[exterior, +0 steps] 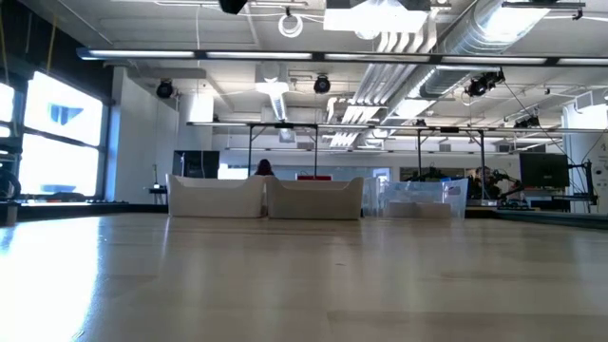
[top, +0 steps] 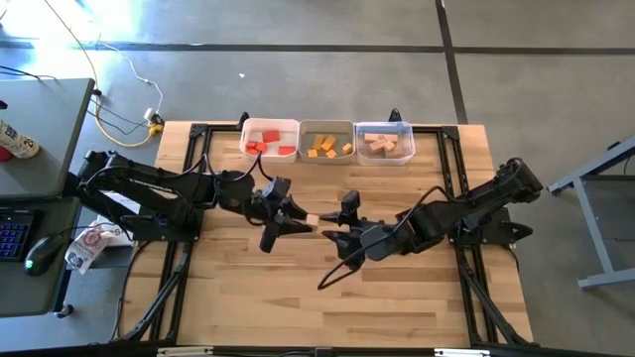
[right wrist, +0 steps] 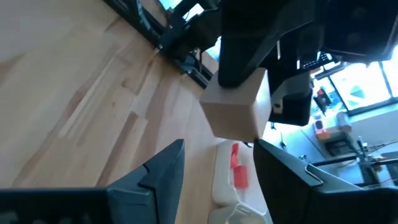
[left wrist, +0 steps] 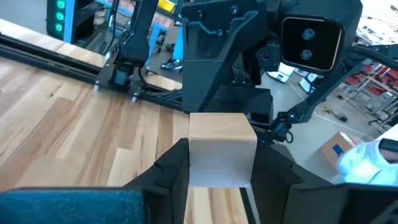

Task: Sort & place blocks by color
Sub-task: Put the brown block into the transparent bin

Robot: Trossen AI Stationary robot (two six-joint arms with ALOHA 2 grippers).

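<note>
Three bins stand in a row at the table's (top: 248, 297) far edge. The left bin (top: 269, 139) holds red blocks (top: 270, 137), the middle bin (top: 325, 142) holds orange blocks (top: 322, 148), and the right bin (top: 384, 143) holds pale blocks (top: 381, 145). The rest of the table top carries only the two arms.

One pale cube (top: 312, 219) is off the table, at mid-table between the two arms. The left gripper (top: 294, 220) is clamped on it: in the left wrist view the cube (left wrist: 221, 149) sits between both fingers (left wrist: 171, 171), touching each. The right gripper (top: 335, 230) faces it from the opposite side. In the right wrist view its fingers (right wrist: 163, 165) stand apart with the cube (right wrist: 237, 107) beyond their tips, not touching them.

The left wrist view shows the right arm's camera housing (left wrist: 310, 38) directly behind the cube. The right wrist view shows the bin of red blocks (right wrist: 233, 174) below the cube. The low view shows the bins (exterior: 313, 198) end-on at the far edge and neither gripper. Off the table, to the left, a desk (top: 40, 119) carries a mouse (top: 40, 254).
</note>
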